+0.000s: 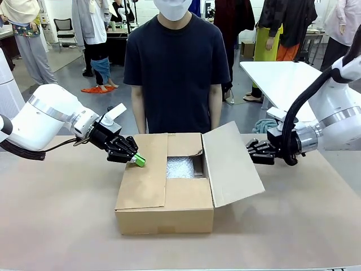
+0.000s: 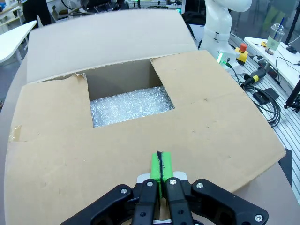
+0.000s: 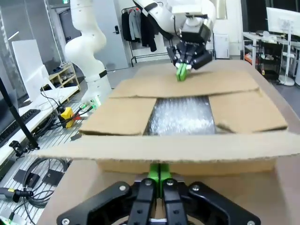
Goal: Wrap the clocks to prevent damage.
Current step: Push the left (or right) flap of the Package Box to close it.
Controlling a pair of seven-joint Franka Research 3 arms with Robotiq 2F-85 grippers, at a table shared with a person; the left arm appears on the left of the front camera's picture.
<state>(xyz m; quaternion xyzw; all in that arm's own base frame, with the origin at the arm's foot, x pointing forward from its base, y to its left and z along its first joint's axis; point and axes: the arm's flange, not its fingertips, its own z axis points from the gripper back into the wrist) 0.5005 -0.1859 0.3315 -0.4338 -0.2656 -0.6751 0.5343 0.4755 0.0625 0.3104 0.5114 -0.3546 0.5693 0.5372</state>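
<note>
Brown cardboard box (image 1: pixel 163 221) sits mid-frame in front view on tan table (image 1: pixel 56 226). Person in dark tee (image 1: pixel 176 73) stands right behind it at the far edge. Box top is partly shut: left flap (image 1: pixel 148 169) & near flap (image 1: pixel 189 195) lie flat, right flap (image 1: pixel 231 164) stands tilted up & outward. Square gap at top ctr shows clear bubble wrap (image 1: pixel 179 167) lying inside the box. Clocks can't be made out; whether any sit under the wrap, can't tell.

L gripper (image 1: pixel 138 161), black w/ green pads, comes in from left of frame. Pads are pressed together w/ nothing between them, tips over the far-left part of the flat left flap. Touching or just above it, can't tell.

R gripper (image 1: pixel 250 149) comes in from right of frame, pads also pressed together & empty, tips just beside the outer face of the raised right flap. In R wrist view that flap's edge runs across the frame just above the tips, w/ bubble wrap & L gripper beyond it, upper ctr.
</note>
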